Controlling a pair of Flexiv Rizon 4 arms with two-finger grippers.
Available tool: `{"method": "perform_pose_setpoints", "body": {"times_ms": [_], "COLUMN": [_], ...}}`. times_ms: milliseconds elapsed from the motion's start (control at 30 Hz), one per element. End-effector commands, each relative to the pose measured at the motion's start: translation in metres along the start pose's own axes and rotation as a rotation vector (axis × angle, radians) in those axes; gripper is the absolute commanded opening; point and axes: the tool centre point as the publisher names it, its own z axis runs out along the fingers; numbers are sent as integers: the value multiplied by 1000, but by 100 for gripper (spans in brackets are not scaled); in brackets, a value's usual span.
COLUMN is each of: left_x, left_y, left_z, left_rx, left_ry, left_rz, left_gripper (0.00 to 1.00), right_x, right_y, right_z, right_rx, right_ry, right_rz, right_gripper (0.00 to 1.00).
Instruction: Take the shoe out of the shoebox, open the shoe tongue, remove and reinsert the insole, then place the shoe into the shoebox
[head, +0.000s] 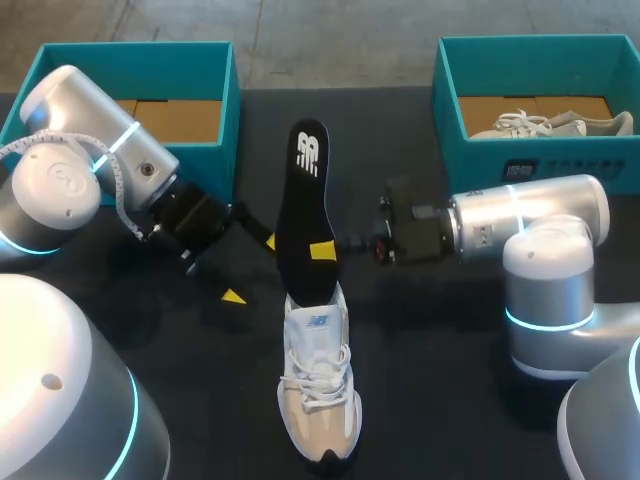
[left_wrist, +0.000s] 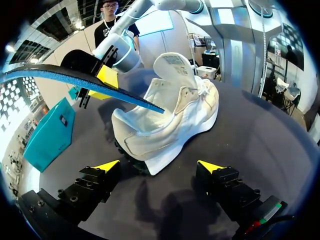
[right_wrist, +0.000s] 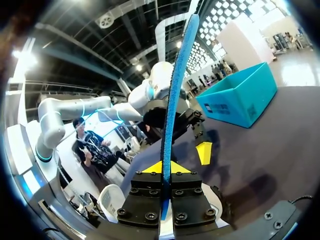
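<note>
A white and beige shoe lies on the black table, toe toward the front edge. Its black insole rises slanting from the shoe's heel opening, lower end still at the opening. My right gripper is shut on the insole near that lower end; in the right wrist view the blue-edged insole stands pinched between the pads of my right gripper. My left gripper hangs open left of the insole, holding nothing. In the left wrist view the shoe lies ahead of my open left gripper, apart from it.
A teal shoebox stands at the back left behind my left arm. Another teal shoebox at the back right holds a second pale shoe. Black tabletop lies bare either side of the shoe.
</note>
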Motion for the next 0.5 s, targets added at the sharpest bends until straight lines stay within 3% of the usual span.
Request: {"method": "perform_pose_setpoints", "body": {"times_ms": [33, 500], "left_x": [-1, -1], "left_y": [0, 0], "left_z": [1, 1], "left_rx": [-4, -4], "left_ry": [3, 3], "left_rz": [0, 0], "left_gripper": [100, 100], "right_x": [2, 1], "right_y": [-3, -7], "right_z": [0, -2], "right_rx": [-7, -21], "right_ry": [-5, -8], "right_rz": [0, -19], "right_gripper": [0, 0]}}
